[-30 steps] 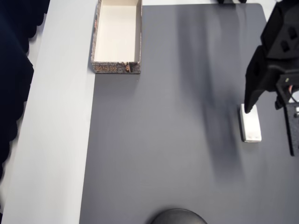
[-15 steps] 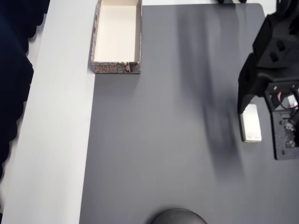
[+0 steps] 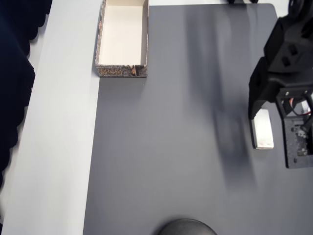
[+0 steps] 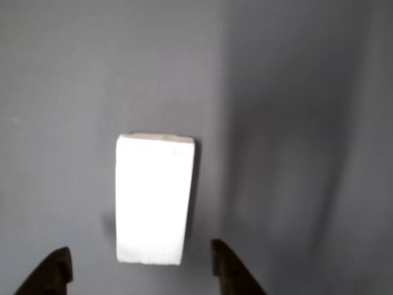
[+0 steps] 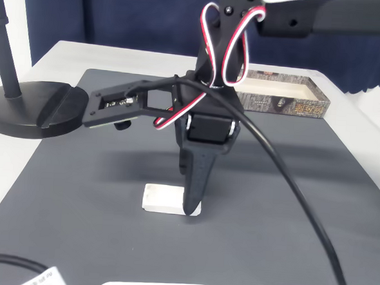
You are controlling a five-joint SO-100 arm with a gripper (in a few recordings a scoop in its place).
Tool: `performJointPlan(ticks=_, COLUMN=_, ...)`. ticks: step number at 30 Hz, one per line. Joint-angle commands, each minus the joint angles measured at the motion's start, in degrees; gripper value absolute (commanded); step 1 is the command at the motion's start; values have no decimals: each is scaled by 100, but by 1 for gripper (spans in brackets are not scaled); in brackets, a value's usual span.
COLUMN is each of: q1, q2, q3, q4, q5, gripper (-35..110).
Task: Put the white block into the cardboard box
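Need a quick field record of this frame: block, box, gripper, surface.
white block: flat on the dark grey mat, near its right edge in the overhead view
cardboard box: far corner of the mat, open, nothing visible inside
gripper: open, a fingertip either side of the block's near end
contact: cannot tell; in the fixed view one finger ends at the block's edge
block in box: no

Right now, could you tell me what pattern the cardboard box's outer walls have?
Brown-grey speckled print with lettering on the cardboard box, clearest in the overhead view.
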Motion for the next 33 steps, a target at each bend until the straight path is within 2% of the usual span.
performJointPlan(ticks=1, q1=0, q2=26, q3=-167, q4=-70, q5=-97, gripper=33)
performJointPlan(ticks=33, q1=-26, q2=-220, q3=-343, q4=-352, q5=-123, gripper=30)
